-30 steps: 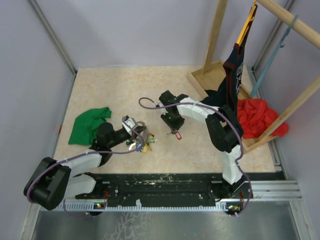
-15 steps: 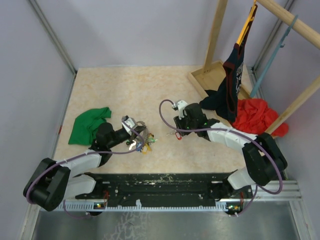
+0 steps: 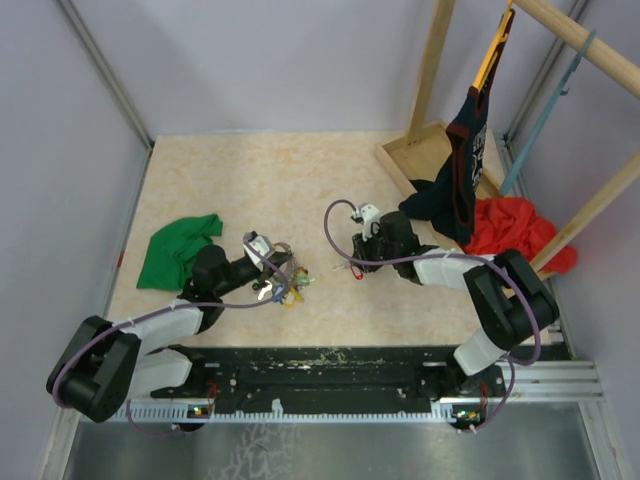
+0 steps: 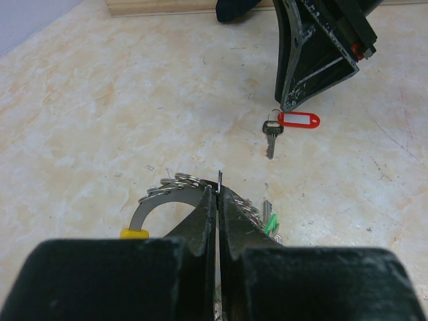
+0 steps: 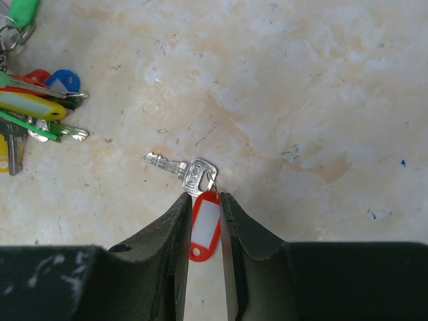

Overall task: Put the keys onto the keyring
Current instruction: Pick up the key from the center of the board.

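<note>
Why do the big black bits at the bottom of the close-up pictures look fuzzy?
Left wrist view: the left pincer sits right by the lens, so its base blurs, while the key looks sharp. Right wrist view: the right pincer blurs likewise near the lens.

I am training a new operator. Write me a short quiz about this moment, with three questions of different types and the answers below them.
1. True or false: the red-tagged key already hangs on the keyring.
2. In the right wrist view, what sits between the right jaws? A) a yellow tag B) the key's red tag C) the green cloth
3. Fill in: the left jaws are shut on the ____.

Key:
1. False. It lies on the table, apart from the bunch of tagged keys.
2. B
3. keyring
</note>
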